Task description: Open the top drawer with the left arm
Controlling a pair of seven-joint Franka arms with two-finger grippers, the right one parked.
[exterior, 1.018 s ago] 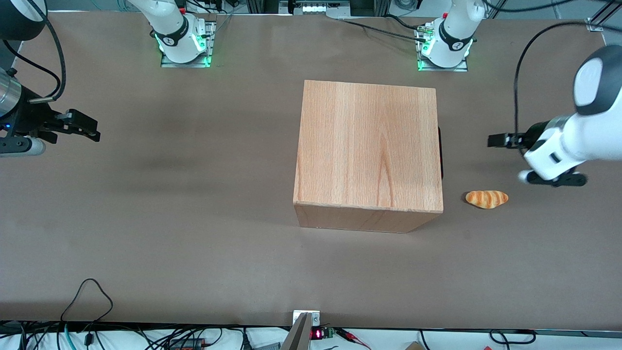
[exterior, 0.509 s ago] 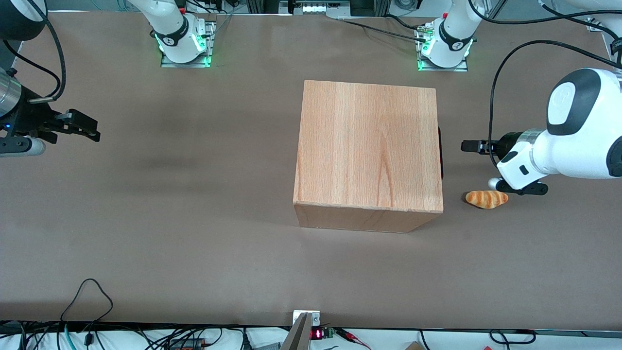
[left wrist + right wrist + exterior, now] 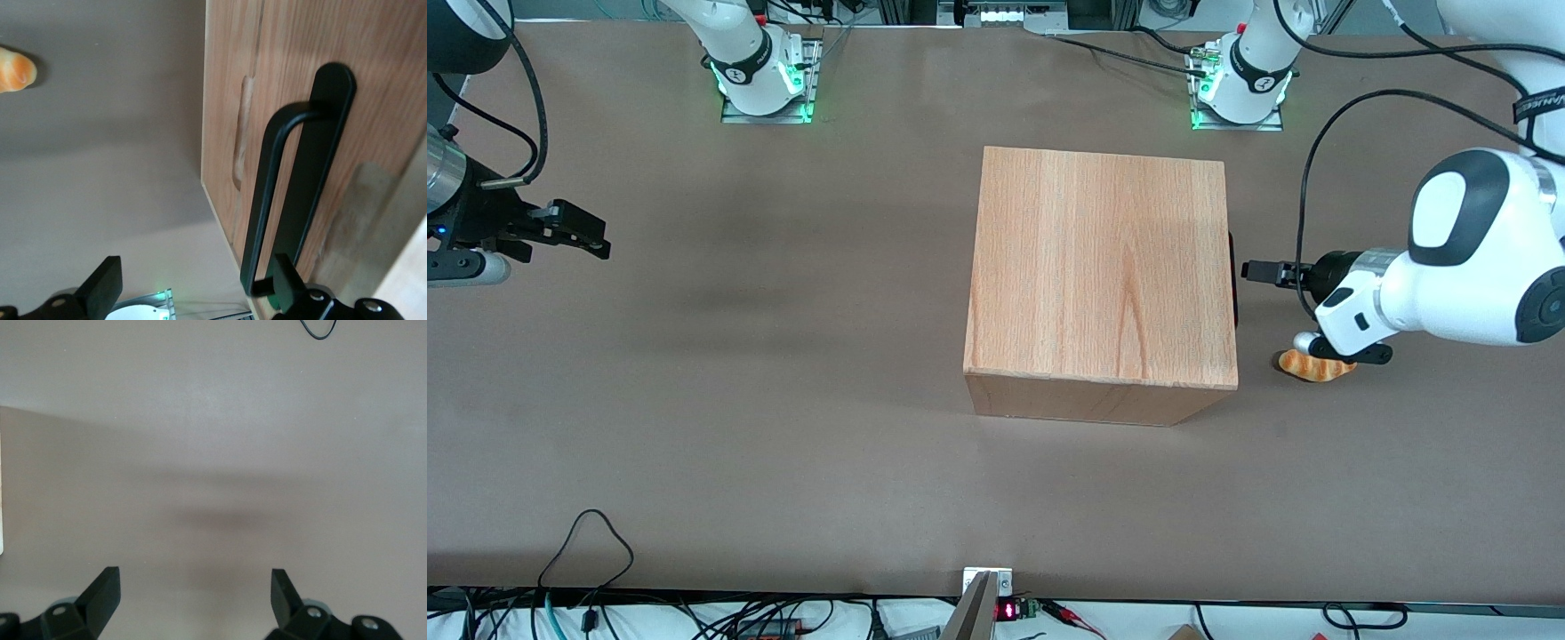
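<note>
Fingers (image 3: pixel 100 288) of the gripper (image 3: pixel 1258 271) stand wide apart with nothing between them, as the wrist view shows, and they point straight at the cabinet (image 3: pixel 1100 267). Over the last second the left arm (image 3: pixel 1449 284) has swung in from the working arm's end of the table (image 3: pixel 783 427), and its fingertips, which were well apart from the cabinet, now sit just beside the face that carries the handle. In the front view only a thin black sliver of that handle shows at the cabinet's edge, level with the gripper. The wrist view gives it plainly: a long black bar handle (image 3: pixel 283 200) standing off the top drawer (image 3: pixel 373 87), whose front lies flush with the rest of the wood, so the drawer is shut. One finger already lines up near the end of the bar, but neither finger touches it yet. The bread roll (image 3: pixel 1316 366) lies on the table nearer to the front camera than the gripper, and the arm's wrist now hangs over part of it. I judge the approach nearly done; what remains is a short advance to bring the bar between the fingers, a close, then a pull.
</note>
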